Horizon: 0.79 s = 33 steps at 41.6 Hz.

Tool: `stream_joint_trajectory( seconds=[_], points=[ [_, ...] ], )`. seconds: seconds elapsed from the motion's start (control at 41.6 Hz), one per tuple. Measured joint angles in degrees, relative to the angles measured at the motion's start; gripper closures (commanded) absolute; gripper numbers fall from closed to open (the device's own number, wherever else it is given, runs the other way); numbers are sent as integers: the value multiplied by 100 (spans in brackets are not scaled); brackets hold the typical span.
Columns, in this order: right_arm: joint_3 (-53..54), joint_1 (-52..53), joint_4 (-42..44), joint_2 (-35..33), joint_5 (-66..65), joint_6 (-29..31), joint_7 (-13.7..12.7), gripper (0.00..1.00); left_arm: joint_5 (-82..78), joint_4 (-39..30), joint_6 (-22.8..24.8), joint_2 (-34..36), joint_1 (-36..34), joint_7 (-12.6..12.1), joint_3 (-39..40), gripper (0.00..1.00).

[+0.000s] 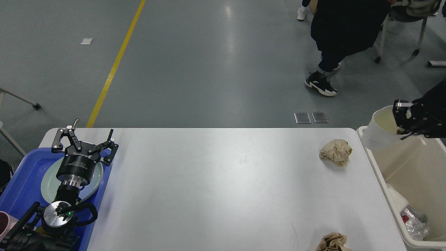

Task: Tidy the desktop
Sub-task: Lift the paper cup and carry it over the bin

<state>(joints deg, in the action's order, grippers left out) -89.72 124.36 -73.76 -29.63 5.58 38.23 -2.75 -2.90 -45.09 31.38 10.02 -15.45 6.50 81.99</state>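
The white desktop point(216, 184) fills the lower view. My right gripper point(404, 120) at the far right is shut on the rim of a white paper cup point(378, 130) and holds it tilted above the far-left corner of the cream bin point(411, 167). A crumpled brown paper ball point(336, 151) lies on the desktop near the bin. A second brown paper ball point(332, 241) lies at the front edge. My left gripper point(84, 139) is open and empty above a pale green plate point(47, 183) in the blue tray point(21, 184).
The bin holds crinkled plastic waste point(413, 218) at its near end. A pale pink cup point(5, 223) sits at the tray's front left. A person point(343, 31) walks on the floor beyond the table.
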Motion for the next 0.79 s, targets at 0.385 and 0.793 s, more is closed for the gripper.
stream_joint_trajectory(
  seconds=[0.385,0.793],
  points=[
    [1337,-3574,3326,-862,-19,-55,4,100,0,0,0,0,4,0,0,4],
    [3351,-7727,6411,-178,57,-1531,-37,100,-1,0,0,0,6,0,0,4]
  ],
)
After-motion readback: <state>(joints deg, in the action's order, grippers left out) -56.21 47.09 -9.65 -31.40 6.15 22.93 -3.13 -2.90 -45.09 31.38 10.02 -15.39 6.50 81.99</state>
